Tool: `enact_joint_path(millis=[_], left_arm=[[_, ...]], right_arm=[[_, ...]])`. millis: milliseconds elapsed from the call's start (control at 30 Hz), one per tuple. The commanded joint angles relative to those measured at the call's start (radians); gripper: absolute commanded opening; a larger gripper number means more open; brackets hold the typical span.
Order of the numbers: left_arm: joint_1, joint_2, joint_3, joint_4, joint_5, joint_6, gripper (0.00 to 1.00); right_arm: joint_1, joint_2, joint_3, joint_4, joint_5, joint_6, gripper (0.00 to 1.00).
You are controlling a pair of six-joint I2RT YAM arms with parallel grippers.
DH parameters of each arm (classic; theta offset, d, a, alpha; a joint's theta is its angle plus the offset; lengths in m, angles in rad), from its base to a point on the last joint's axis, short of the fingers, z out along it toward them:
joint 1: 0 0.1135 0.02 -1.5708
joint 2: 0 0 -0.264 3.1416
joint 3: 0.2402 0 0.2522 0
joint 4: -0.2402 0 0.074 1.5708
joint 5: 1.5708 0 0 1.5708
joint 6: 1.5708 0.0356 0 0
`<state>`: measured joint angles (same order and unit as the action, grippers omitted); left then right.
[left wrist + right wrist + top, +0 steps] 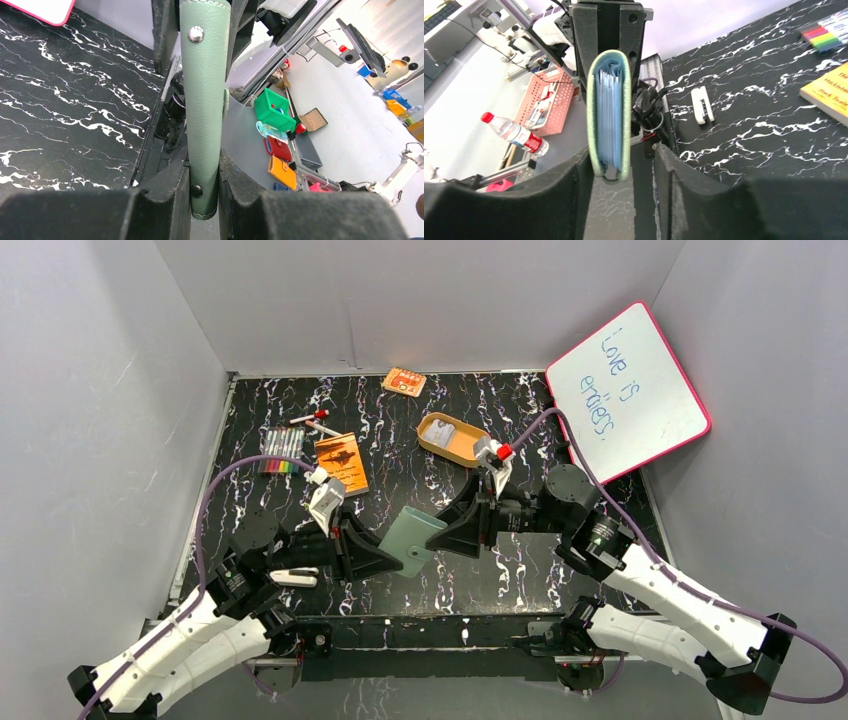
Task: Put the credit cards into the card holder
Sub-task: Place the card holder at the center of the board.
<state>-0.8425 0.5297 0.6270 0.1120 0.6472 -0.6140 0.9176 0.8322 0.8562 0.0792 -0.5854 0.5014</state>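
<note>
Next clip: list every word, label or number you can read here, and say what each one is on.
"Love is endless." is handwritten in blue on the whiteboard.
"Mark Twain" is on the orange booklet, under a title that starts "Huckle" and is cut off by the frame edge.
Orange packet: the print is too small to read.
Marker pack: the labels are too small to read.
Card holder: no text shows.

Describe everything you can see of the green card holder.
The card holder is a sage-green, leather-look wallet with stitched edges, snap studs on its outside and pale blue plastic pockets inside. It is folded shut and held tilted above the table. The left tool pinches one end. The right tool straddles the other end, with a gap showing on one side.
</note>
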Motion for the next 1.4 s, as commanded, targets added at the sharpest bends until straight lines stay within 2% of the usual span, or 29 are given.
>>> enact_joint_path(millis=[0, 67, 133, 267, 300, 333, 367, 400, 433, 467, 500, 533, 633, 700, 833, 1000, 1167, 1267, 1367], left_arm=[[-0.003, 0.006, 0.014, 0.036, 0.021, 0.002, 0.0], [-0.003, 0.006, 0.013, 0.03, 0.018, 0.007, 0.0], [-0.003, 0.007, 0.013, 0.026, 0.011, 0.009, 0.0], [-0.004, 0.019, 0.015, 0.004, -0.009, 0.02, 0.0], [-0.003, 0.02, 0.02, -0.018, -0.03, 0.029, 0.0], [-0.003, 0.021, 0.029, -0.057, -0.083, 0.044, 0.12], [-0.003, 0.02, 0.044, -0.116, -0.154, 0.061, 0.35], [-0.003, 0.017, 0.061, -0.21, -0.285, 0.076, 0.54], [-0.003, 0.015, 0.074, -0.306, -0.45, 0.08, 0.66], [-0.003, 0.015, 0.086, -0.41, -0.633, 0.071, 0.78], [-0.004, 0.017, 0.1, -0.512, -0.797, 0.049, 0.83], [-0.003, 0.024, 0.114, -0.588, -0.895, 0.032, 0.86], [-0.003, 0.037, 0.143, -0.726, -1.023, -0.037, 0.87], [-0.004, 0.036, 0.147, -0.744, -1.051, -0.066, 0.87], [-0.004, 0.002, 0.13, -0.746, -1.126, -0.109, 0.89], [-0.003, -0.093, 0.105, -0.714, -1.178, -0.076, 0.9], [-0.003, -0.13, 0.068, -0.666, -1.147, -0.027, 0.87], [-0.003, -0.114, 0.057, -0.646, -1.118, -0.014, 0.86], [-0.003, -0.084, 0.065, -0.652, -1.113, -0.003, 0.85]], right_arm=[[0.0, -0.001, 0.027, 0.085, -0.039, 0.027, 0.5], [0.0, -0.005, 0.008, 0.127, -0.043, 0.048, 0.45], [0.001, -0.002, -0.005, 0.16, -0.051, 0.07, 0.37], [0.001, -0.003, -0.04, 0.23, -0.044, 0.107, 0.05], [0.001, -0.006, -0.043, 0.225, -0.023, 0.102, 0.0], [0.001, -0.011, -0.041, 0.206, 0.01, 0.091, 0.0], [0.001, -0.014, -0.036, 0.179, 0.047, 0.073, 0.0], [0.001, -0.016, -0.029, 0.14, 0.1, 0.055, 0.0], [0.002, -0.019, -0.022, 0.095, 0.175, 0.037, 0.0], [0.001, -0.014, -0.014, 0.044, 0.264, 0.027, 0.0], [0.0, -0.003, -0.001, -0.024, 0.363, 0.02, 0.0], [0.0, 0.012, 0.011, -0.086, 0.455, 0.013, 0.0], [-0.004, 0.091, 0.022, -0.202, 0.643, 0.011, 0.0], [-0.013, 0.148, 0.0, -0.182, 0.671, 0.02, 0.0], [-0.05, 0.293, -0.061, -0.033, 0.596, 0.084, 0.0], [-0.056, 0.483, -0.073, 0.177, 0.399, 0.18, 0.0], [-0.087, 0.619, -0.112, 0.293, 0.481, 0.301, 0.0], [-0.103, 0.683, -0.117, 0.334, 0.543, 0.313, 0.0], [-0.128, 0.768, -0.073, 0.319, 0.511, 0.305, 0.0]])
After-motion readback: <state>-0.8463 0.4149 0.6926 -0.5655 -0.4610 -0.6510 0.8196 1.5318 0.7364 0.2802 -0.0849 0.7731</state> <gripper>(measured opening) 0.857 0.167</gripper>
